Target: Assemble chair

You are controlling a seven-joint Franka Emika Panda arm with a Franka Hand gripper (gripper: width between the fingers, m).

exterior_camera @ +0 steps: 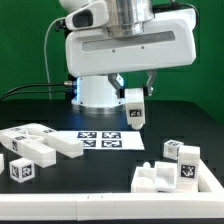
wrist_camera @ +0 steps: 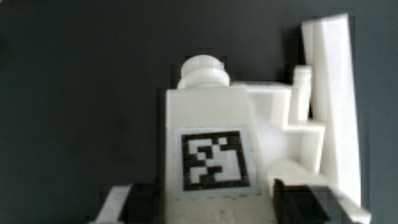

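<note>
Exterior view shows the jaws clamped on a tagged white chair block (exterior_camera: 134, 112), hanging long axis upright above the bench (exterior_camera: 105, 172), with the stepped chair assembly (exterior_camera: 165, 178) lower toward the exterior view's right.

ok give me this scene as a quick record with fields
gripper: the gripper is shut on a tagged white piece, one jaw on each side
held piece: rounded peg at one end, appears clear of the table
loose white parts: grouped on the exterior view's left
stepped white assembly: on the exterior view's right
marker board: flat behind the parts
</note>
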